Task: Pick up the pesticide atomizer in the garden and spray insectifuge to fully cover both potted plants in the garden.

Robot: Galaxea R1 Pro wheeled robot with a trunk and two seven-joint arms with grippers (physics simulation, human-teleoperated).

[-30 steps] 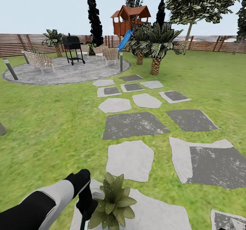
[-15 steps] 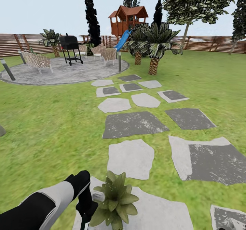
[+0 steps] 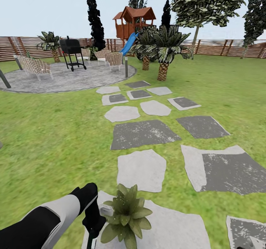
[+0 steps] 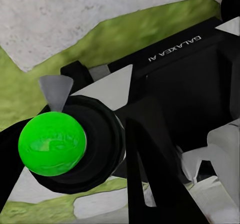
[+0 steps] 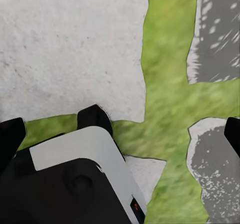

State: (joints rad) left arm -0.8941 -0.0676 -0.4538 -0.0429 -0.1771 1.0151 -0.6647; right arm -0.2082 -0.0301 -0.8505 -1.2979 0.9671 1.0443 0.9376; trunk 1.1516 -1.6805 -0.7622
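Head view: potted plant (image 3: 126,216) just right of left claw (image 3: 96,215); lawn (image 3: 51,130) open.

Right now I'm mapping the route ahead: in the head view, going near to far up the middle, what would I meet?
potted plant → pale stepping stone → dark stepping stone → palm plants → wooden playhouse
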